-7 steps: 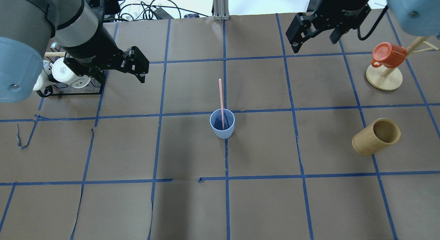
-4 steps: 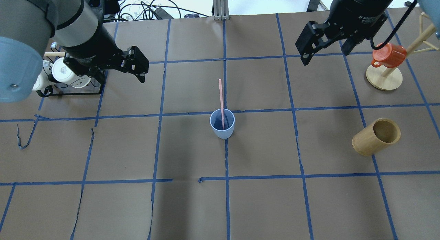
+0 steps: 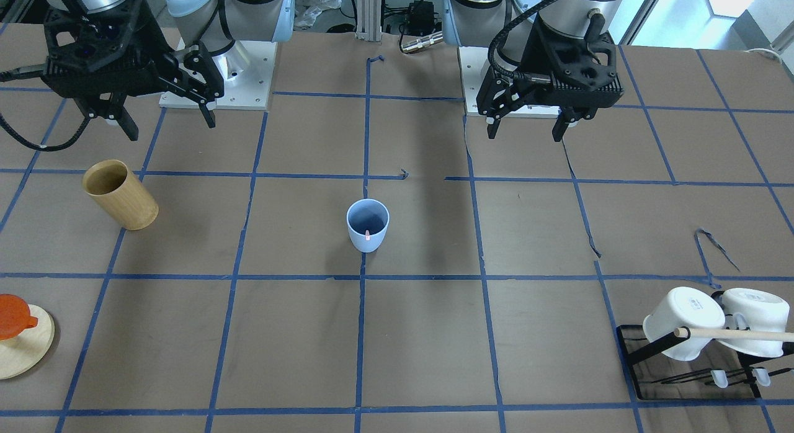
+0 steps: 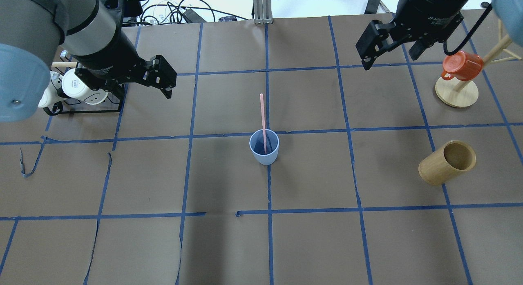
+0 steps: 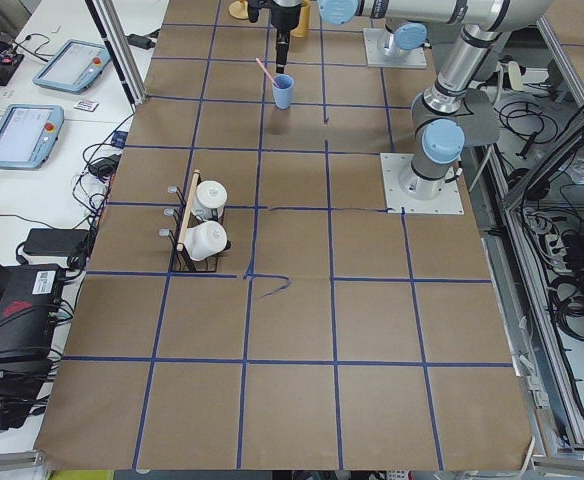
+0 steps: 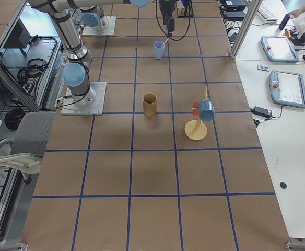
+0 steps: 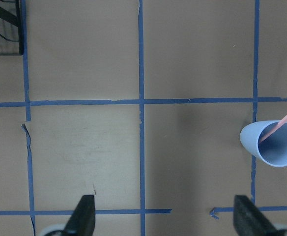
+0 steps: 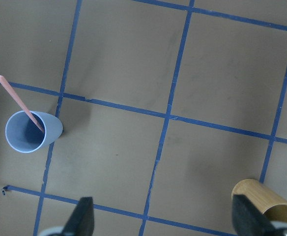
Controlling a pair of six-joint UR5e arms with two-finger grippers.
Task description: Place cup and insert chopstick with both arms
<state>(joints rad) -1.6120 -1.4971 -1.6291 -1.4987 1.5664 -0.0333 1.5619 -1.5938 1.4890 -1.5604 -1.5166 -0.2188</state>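
Observation:
The pale blue cup (image 4: 264, 151) stands upright in the middle of the table; it also shows in the front view (image 3: 367, 228). One pink chopstick (image 4: 262, 115) stands in it and leans on its far rim. My left gripper (image 4: 143, 87) hangs open and empty above the table, far left of the cup; its wrist view shows the cup (image 7: 271, 142) at the right edge. My right gripper (image 4: 390, 60) hangs open and empty at the back right; its wrist view shows the cup (image 8: 33, 132) and chopstick (image 8: 18, 101) at the left.
A tan bamboo cylinder (image 4: 447, 162) stands on the right side. A red mug (image 4: 461, 65) hangs on a wooden stand (image 4: 456, 93) at the back right, close to my right arm. A black rack with white mugs (image 4: 77, 89) sits at the back left.
My right gripper has moved to the right, toward the red mug's stand. The left arm, the cup and the chopstick have not moved.

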